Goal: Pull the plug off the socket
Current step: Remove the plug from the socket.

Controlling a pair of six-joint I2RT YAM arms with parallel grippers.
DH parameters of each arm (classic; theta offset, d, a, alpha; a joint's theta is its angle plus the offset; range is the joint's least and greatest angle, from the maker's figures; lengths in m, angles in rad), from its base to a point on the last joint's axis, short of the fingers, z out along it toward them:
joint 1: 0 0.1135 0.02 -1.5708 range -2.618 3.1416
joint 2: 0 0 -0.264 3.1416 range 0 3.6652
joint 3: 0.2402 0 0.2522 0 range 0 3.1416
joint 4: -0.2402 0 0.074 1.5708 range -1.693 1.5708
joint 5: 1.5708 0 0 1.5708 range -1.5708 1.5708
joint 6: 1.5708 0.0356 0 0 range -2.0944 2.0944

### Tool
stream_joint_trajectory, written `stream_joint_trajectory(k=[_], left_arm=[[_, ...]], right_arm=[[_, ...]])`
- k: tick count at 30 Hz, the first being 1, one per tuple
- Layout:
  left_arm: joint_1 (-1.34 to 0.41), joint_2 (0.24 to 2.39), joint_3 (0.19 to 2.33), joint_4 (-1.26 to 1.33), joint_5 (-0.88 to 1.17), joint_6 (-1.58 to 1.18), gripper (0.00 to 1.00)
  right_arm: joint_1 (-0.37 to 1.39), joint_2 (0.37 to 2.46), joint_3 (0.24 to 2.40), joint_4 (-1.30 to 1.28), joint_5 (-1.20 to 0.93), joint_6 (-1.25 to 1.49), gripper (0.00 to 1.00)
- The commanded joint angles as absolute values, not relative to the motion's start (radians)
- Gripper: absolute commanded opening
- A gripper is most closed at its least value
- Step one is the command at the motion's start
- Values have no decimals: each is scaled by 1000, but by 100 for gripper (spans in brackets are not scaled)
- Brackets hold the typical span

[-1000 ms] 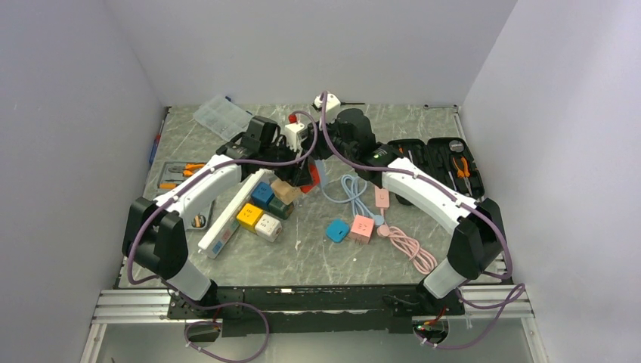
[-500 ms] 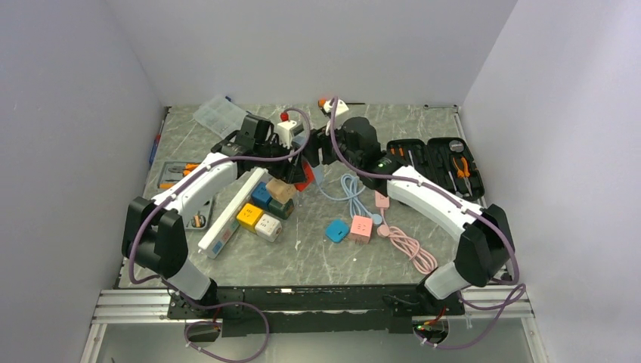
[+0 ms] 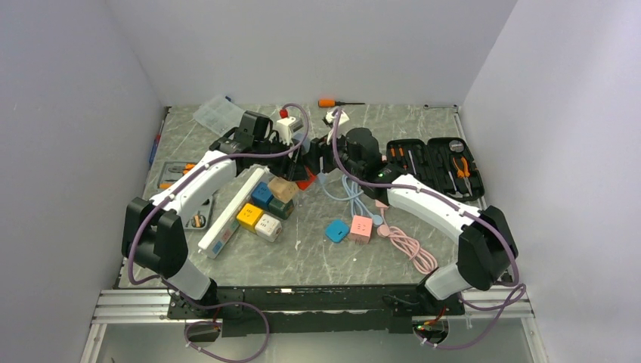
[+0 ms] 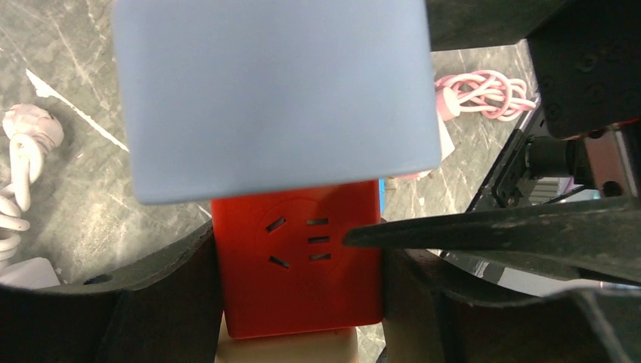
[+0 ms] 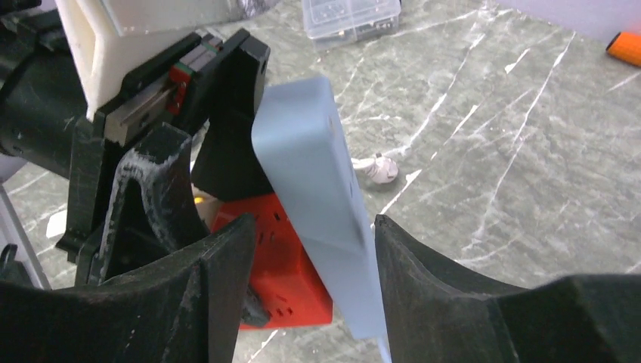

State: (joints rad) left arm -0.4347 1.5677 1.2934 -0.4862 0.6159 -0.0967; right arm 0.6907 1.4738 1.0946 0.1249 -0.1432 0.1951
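My left gripper [image 4: 295,302] is shut on the red socket cube [image 4: 298,257], one finger on each side of it. A flat light-blue plug [image 5: 314,204] leans tilted against the cube's face; its pins are hidden. Around that plug stands my right gripper [image 5: 311,221], open, with a gap on the cube side. One of its fingers [image 4: 453,231] touches the socket face. From above, both grippers meet over the red socket [image 3: 306,180] at the table's middle back.
Coloured socket cubes [image 3: 264,215] and a white power strip [image 3: 227,215] lie front left. A pink cube [image 3: 361,227] with coiled cables lies front right. An open tool case [image 3: 438,162] lies at the right. A clear box [image 3: 219,113] and an orange screwdriver [image 3: 329,102] lie at the back.
The right wrist has moved slightly right and lower, closing in on the left gripper. The left gripper sits nearly where it was a second ago. The orange screwdriver at the back is uncovered.
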Motion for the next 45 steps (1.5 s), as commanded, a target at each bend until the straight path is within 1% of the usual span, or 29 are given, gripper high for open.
stream_joint_trajectory(k=[1, 6, 8, 15, 17, 18, 25, 30, 38, 45], left_arm=[[-437, 1512, 1362, -449, 724, -135, 8], [-439, 1504, 1365, -461, 721, -130, 8], [-436, 1502, 1369, -467, 715, -126, 8], [-411, 1510, 1392, -464, 721, -158, 6], [-402, 1508, 1399, -465, 727, -168, 4], [-401, 1507, 1402, -468, 726, -169, 4], [-400, 1498, 1404, -495, 736, -182, 2], [-400, 1490, 1420, -512, 743, -184, 1], [-400, 1486, 1396, -511, 754, -194, 1], [-400, 1485, 1416, -508, 818, -214, 0]], right_arm=[[690, 1519, 1157, 233, -169, 206, 60], [692, 1579, 1185, 229, -181, 198, 55], [692, 1587, 1181, 225, -176, 191, 50], [676, 1572, 1137, 199, -119, 148, 15], [654, 1564, 1133, 196, -113, 146, 3], [640, 1561, 1133, 198, -115, 142, 0], [599, 1601, 1215, 142, -126, 28, 0], [576, 1654, 1253, 103, -83, -78, 0], [557, 1712, 1254, 75, -9, -175, 0], [558, 1727, 1251, 69, -24, -221, 0]])
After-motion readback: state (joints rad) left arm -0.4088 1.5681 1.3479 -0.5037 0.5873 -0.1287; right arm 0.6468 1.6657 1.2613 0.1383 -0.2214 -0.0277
